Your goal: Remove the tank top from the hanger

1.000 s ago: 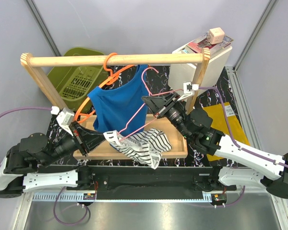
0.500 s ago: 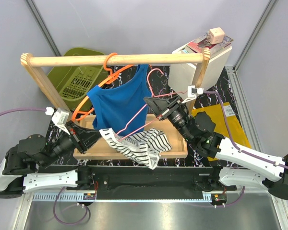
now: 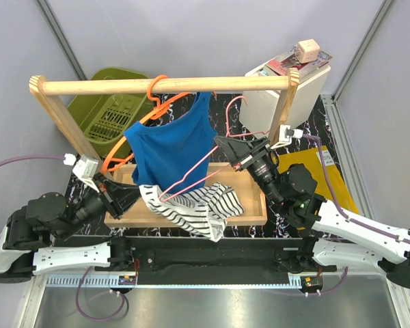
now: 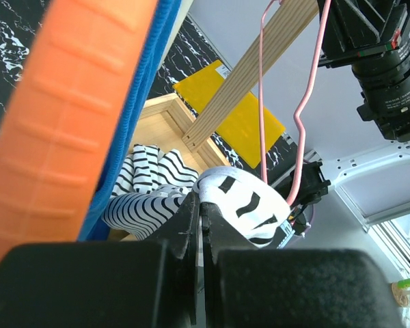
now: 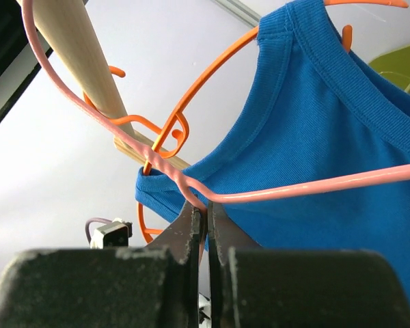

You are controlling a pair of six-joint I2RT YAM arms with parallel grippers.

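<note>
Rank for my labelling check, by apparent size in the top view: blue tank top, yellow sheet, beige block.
1. Bright-blue cloth tank top.
2. Flat yellow sheet, partly covered.
3. Small beige block.

Bright, even, soft-shadowed light; wrist views perhaps blurred up close.
</note>
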